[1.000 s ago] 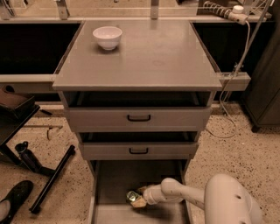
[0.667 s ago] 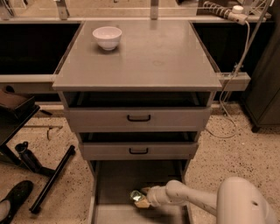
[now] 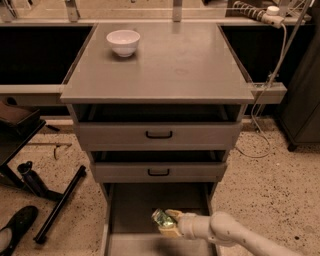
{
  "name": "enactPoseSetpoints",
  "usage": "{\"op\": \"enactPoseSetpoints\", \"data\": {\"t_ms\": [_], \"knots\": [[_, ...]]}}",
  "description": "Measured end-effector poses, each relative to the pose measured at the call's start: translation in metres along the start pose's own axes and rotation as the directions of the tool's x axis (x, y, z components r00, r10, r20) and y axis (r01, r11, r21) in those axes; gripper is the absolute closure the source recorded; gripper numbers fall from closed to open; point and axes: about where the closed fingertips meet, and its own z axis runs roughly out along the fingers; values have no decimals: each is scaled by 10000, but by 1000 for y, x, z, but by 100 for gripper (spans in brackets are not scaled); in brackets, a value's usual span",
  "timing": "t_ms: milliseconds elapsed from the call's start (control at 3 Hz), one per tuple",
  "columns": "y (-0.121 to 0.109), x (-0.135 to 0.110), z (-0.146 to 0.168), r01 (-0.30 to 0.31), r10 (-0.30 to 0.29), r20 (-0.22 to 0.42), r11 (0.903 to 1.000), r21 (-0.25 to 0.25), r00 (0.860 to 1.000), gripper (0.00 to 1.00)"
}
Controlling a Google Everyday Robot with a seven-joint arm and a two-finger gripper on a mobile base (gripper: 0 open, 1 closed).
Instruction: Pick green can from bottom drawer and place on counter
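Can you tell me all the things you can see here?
counter: one, grey, top of the cabinet.
white bowl: one, white, counter's back left.
shallow drawers: two, grey with black handles, under the counter.
bottom drawer: one, grey, lowest, pulled open.
green can: one, green, in the gripper above the bottom drawer.
power strip: one, pale, top right.
shoe: one, black, floor, lower left.
pole: one, black, floor, left.
arm: one, white, lower right.
gripper: one, tan, above the bottom drawer, holding the green can.

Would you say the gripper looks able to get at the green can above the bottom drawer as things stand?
Probably yes: the gripper already holds the green can above the open bottom drawer, and nothing lies between them. The drawers above do not cover that spot.
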Motion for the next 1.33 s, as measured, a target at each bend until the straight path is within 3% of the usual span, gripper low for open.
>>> {"op": "enactPoseSetpoints", "data": {"t_ms": [333,667,1000,1333], "knots": [[-8,7,-29,-314,299,267,9979,575,9992,100],[-8,7,-28,-309,294,268,9979,561,9992,100],[-14,-53,-42,253,-269,505,9992,322,9984,100],[-16,-168,-72,997,-986,915,9950,-67,9909,100]]}}
